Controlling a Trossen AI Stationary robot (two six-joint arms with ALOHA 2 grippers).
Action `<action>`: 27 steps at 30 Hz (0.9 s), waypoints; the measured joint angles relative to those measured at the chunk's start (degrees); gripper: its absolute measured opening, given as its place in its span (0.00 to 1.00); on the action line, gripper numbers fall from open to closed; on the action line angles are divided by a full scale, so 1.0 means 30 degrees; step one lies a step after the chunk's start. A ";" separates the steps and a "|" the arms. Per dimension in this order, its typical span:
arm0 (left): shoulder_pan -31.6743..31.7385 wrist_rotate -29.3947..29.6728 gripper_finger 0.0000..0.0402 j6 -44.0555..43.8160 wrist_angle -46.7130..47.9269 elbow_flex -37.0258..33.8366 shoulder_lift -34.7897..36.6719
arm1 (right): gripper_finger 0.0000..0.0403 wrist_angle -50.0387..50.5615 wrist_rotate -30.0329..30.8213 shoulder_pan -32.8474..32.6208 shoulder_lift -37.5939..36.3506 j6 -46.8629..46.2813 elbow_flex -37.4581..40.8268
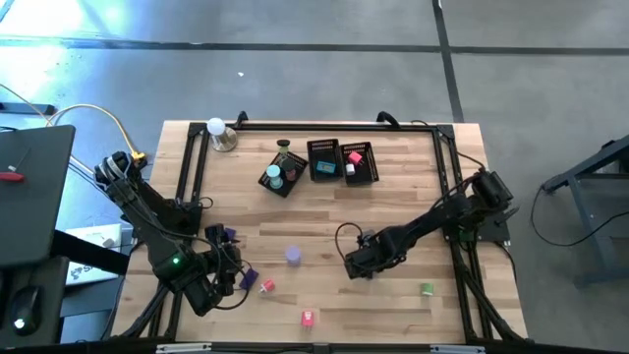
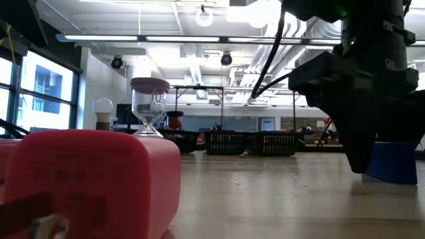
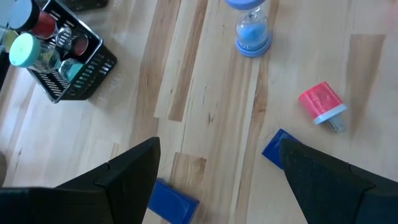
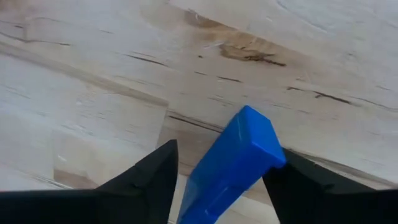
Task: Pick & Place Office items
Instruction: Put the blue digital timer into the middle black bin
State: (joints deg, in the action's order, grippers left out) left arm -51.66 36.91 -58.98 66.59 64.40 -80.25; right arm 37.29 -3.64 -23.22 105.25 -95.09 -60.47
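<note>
Straddling blue block (image 4: 233,165), right end effector (image 4: 217,180), wrist-view only

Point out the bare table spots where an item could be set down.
Free: the wood between the three baskets and the purple piece; also the right front corner beyond the green piece. Crowded: the front left, around the left gripper and the pink pieces.

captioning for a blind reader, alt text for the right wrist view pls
A bright blue block stands tilted between the right gripper's two dark fingers, which flank it closely, just above the pale wooden table. Nothing else shows.
</note>
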 joint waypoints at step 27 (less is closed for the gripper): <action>0.0078 0.0147 0.80 0.0010 -0.0079 0.0000 0.0000 | 0.09 -0.1789 0.3459 0.0362 -0.1194 0.8258 -0.2963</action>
State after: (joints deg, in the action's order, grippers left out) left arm -51.43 37.35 -58.95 66.35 64.40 -80.25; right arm 31.92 6.74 -22.14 101.67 -70.32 -69.36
